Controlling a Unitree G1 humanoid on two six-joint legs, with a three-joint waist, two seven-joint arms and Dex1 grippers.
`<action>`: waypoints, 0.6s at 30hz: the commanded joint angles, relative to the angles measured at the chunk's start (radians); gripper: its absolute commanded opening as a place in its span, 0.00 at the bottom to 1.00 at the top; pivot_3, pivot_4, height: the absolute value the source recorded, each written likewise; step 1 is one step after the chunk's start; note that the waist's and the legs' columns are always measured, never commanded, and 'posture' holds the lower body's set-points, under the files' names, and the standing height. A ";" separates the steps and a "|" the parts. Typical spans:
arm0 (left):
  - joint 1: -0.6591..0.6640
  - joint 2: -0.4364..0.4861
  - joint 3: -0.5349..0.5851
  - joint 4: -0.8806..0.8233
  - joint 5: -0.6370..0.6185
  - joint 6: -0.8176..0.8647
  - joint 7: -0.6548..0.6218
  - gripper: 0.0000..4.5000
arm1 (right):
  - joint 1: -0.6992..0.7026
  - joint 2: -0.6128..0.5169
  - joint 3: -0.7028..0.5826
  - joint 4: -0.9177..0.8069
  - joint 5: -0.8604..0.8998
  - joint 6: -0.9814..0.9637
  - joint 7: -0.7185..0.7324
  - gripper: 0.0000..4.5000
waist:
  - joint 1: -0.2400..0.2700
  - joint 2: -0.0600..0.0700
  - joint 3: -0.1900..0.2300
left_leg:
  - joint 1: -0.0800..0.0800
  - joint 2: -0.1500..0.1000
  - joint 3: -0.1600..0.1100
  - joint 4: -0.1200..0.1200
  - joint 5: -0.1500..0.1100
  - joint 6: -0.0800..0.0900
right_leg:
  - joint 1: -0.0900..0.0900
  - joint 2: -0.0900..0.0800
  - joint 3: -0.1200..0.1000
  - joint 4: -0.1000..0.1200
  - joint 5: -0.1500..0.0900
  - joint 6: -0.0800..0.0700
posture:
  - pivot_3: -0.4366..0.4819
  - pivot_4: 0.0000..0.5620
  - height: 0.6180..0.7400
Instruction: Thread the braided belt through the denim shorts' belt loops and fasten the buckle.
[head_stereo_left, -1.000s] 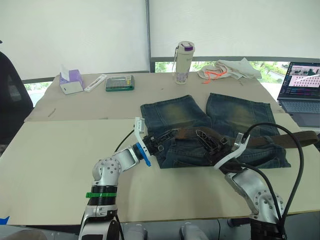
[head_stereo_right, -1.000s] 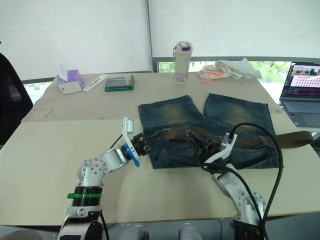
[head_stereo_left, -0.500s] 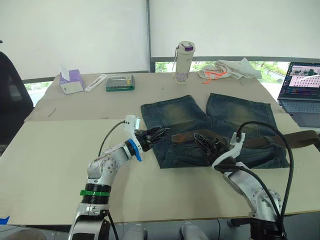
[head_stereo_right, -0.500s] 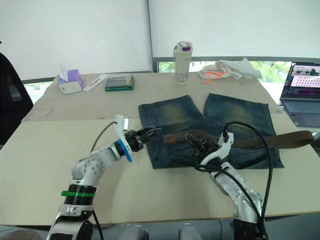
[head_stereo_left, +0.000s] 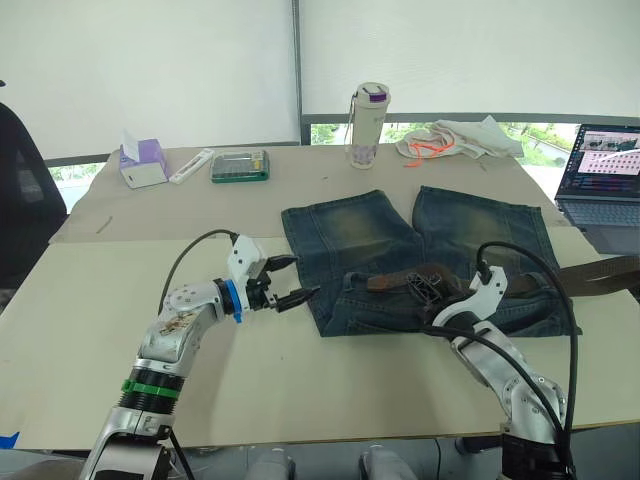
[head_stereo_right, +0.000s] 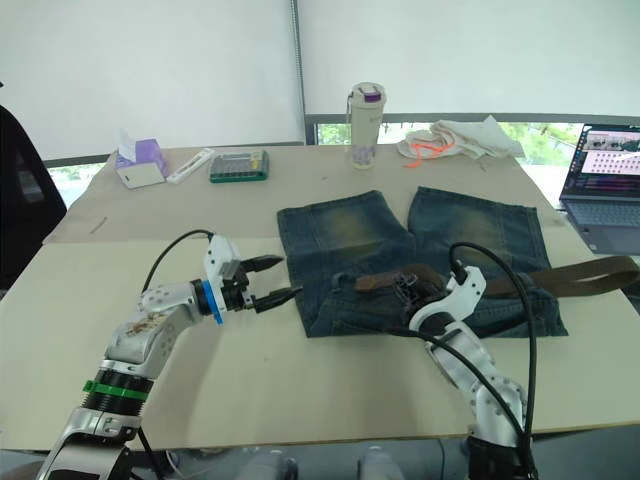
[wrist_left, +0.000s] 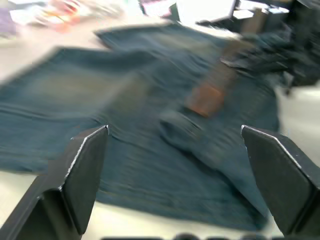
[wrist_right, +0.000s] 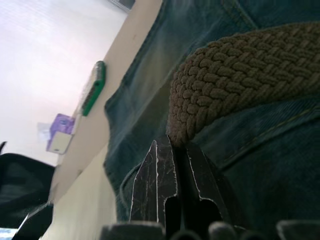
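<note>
While the braided belt (head_stereo_right: 560, 275) lies across the denim shorts (head_stereo_right: 345, 235), you have threading left | right gripper (head_stereo_right: 408, 290) pinches belt; left gripper (head_stereo_right: 272, 280) spread, empty | buckle unfastened, I judge

Your head cameras look forward and down over the tabletop (head_stereo_left: 120, 300); each wrist camera sits close above the denim shorts (wrist_left: 150, 150), which all views share.

brown braided belt (head_stereo_left: 425, 277) lies across dark denim shorts' (head_stereo_left: 350, 232) waistband.

Silver arms, black cables, blue left-wrist ring.
</note>
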 joint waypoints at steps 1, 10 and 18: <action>-0.014 0.014 0.001 -0.024 0.007 0.018 -0.007 1.00 | -0.060 0.026 0.032 -0.001 -0.030 0.004 -0.007 0.00 | -0.002 0.000 0.000 | 0.000 0.000 0.000 0.000 0.000 0.000 | 0.000 0.000 0.000 0.000 0.000 0.000 | 0.48 0.27 1.00; -0.025 -0.013 0.023 0.036 0.024 0.022 0.042 1.00 | -0.140 0.084 0.113 0.084 -0.120 0.082 -0.032 0.00 | -0.012 0.000 0.000 | 0.001 0.000 -0.002 -0.001 0.000 0.000 | 0.000 0.000 0.000 0.001 0.000 0.000 | 0.48 0.27 1.00; -0.020 -0.059 0.058 0.068 0.006 0.040 0.084 1.00 | -0.150 0.104 0.130 0.091 -0.113 0.169 0.008 0.00 | -0.024 0.000 0.000 | 0.001 0.000 -0.003 -0.001 0.000 0.000 | 0.000 0.000 0.000 0.001 0.000 0.000 | 0.48 0.27 1.00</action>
